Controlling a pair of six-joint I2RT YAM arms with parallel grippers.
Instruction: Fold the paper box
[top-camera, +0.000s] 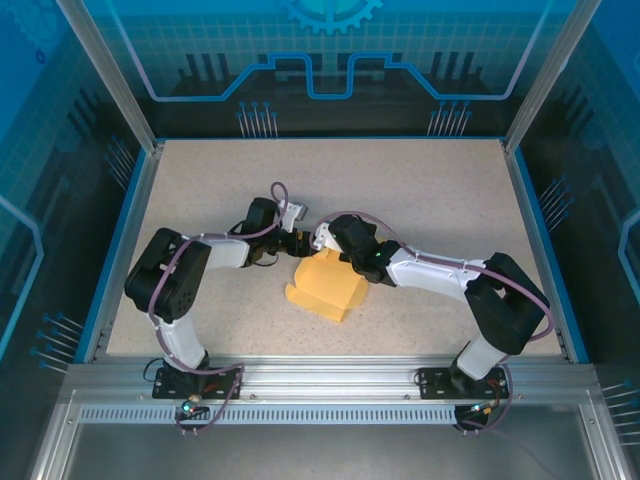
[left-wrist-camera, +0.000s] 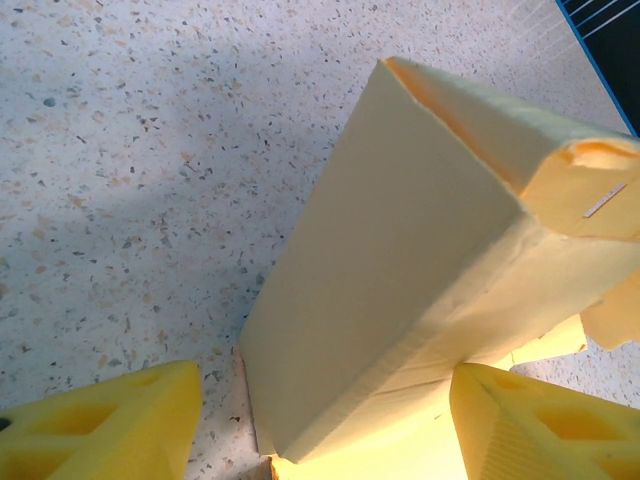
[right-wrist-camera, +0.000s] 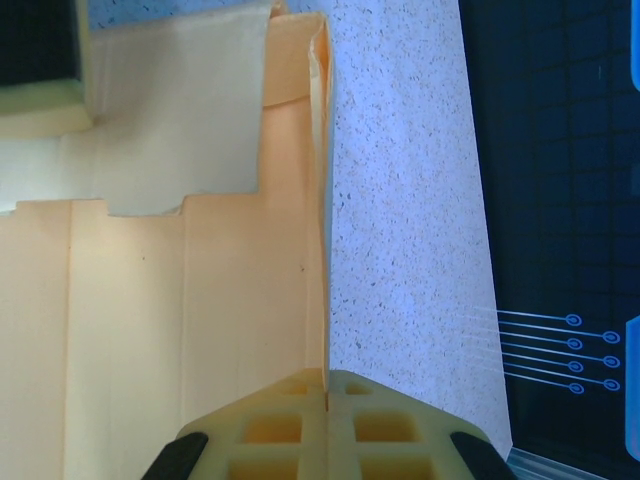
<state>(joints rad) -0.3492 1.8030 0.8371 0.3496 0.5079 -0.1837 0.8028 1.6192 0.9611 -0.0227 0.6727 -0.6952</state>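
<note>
The paper box (top-camera: 325, 285) sits half-formed near the centre of the table (top-camera: 420, 190), one wall raised. The right gripper (right-wrist-camera: 327, 382), at the box's 12 o'clock, is pinched together on that wall's thin top edge. The left gripper (left-wrist-camera: 325, 400), at 11 o'clock, has its jaws parted astride a lower corner, clamping nothing. Judgement: light, thin card, springy at creases, easily dented. Grip flat panels close to fold lines, not free flap tips.
</note>
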